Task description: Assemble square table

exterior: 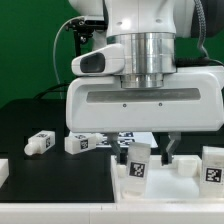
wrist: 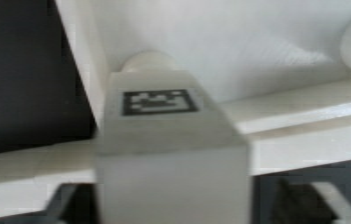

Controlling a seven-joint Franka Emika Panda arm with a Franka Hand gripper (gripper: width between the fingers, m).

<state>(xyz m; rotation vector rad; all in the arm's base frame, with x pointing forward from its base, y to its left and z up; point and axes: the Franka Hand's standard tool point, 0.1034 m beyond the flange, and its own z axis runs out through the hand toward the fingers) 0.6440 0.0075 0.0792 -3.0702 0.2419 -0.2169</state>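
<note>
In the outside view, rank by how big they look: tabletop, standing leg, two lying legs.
1. Tabletop
2. Standing leg
3. Lying leg at the exterior view's left and its neighbour: alike; farther back, so real size unsure.

White arm (exterior: 140,15), silver wrist cyl (exterior: 148,55), blk cable (exterior: 66,35).

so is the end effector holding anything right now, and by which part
Nothing held yet: a table leg sits inside the end effector, flanked on two sides, but not clamped between them.
</note>
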